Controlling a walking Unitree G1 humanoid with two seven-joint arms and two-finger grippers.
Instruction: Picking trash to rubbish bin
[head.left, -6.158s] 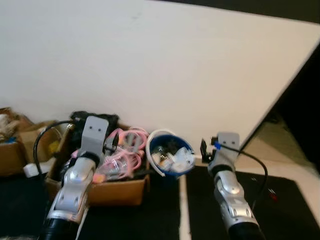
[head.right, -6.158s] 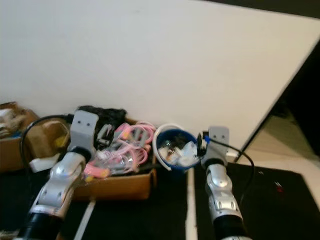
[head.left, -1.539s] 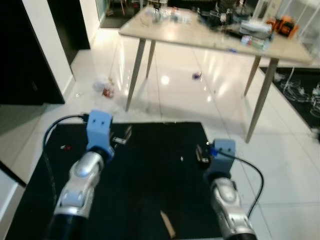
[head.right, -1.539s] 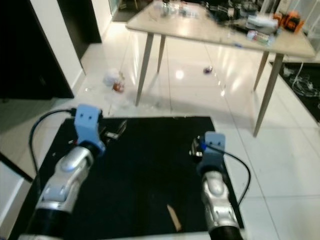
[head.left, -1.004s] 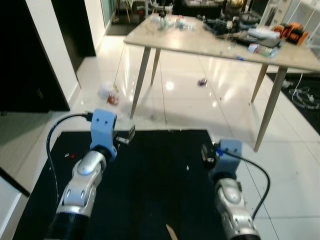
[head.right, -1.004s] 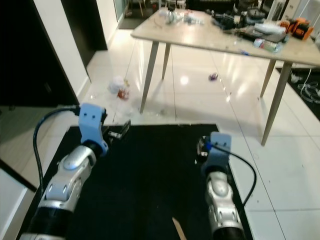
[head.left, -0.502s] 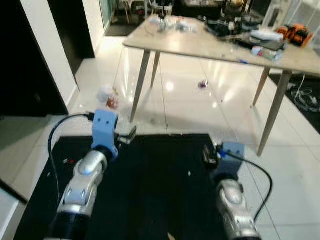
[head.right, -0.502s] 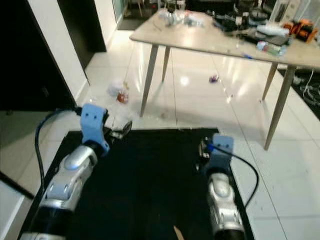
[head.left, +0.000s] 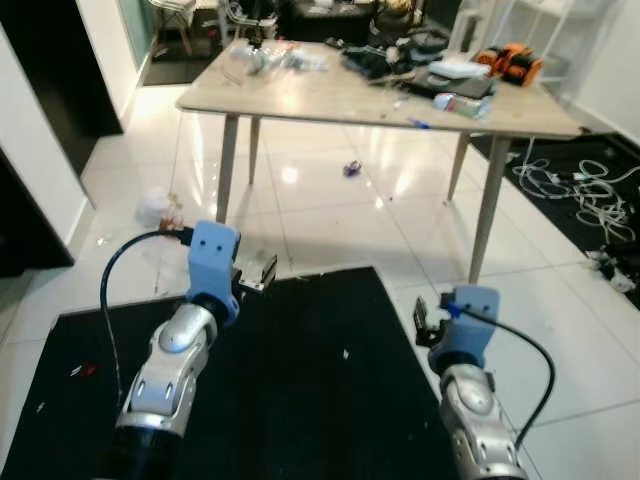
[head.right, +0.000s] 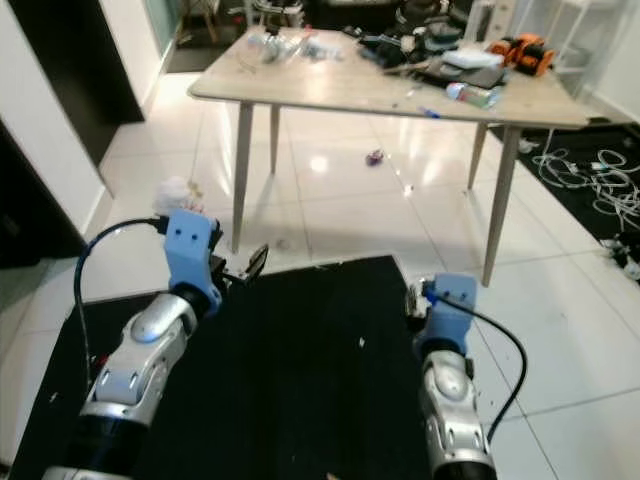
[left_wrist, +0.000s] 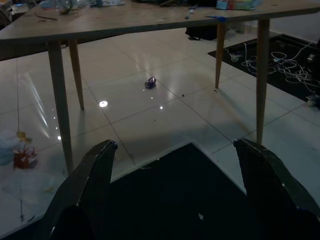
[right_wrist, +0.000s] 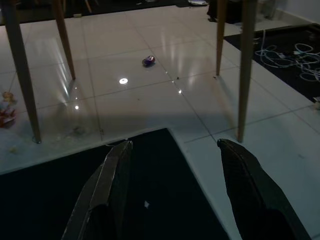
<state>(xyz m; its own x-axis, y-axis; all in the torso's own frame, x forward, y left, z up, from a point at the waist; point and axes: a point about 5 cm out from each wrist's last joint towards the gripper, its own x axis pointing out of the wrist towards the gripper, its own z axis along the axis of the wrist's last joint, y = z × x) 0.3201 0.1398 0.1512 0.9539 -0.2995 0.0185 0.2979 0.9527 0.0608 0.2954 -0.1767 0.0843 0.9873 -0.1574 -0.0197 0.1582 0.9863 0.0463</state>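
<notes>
Facing one wooden table (head.left: 300, 100) on a glossy white tiled floor (head.left: 330, 215), four slanted legs counted, top littered with clutter too small to sort. Standing over one black mat (head.left: 300, 380), near the table's front legs. Two grippers raised above the mat: left gripper (left_wrist: 172, 187) with fingers (left_wrist: 95, 172) spread wide and nothing between them; right gripper (right_wrist: 172, 187) likewise wide apart, fingers (right_wrist: 112, 175) empty. Two pieces of trash on the floor: one small purple wrapper (head.left: 352, 168) under the table, roughly mid-span between the legs, seen also at (left_wrist: 150, 82) and (right_wrist: 148, 61); one crumpled white-and-red bundle (head.left: 160, 208) just outside the table's left front leg, well apart from the purple one, seen also at (left_wrist: 17, 152). Both pieces well ahead of the grippers, neither touched. A few pale specks (head.left: 345, 353) scattered on the mat, count unclear. One tangle of white cables (head.left: 590, 195) on a second dark mat to the right of the table. One orange-and-black item (head.left: 515, 62) on the table's far right corner. One dark doorway (head.left: 40, 70) to the table's left.
</notes>
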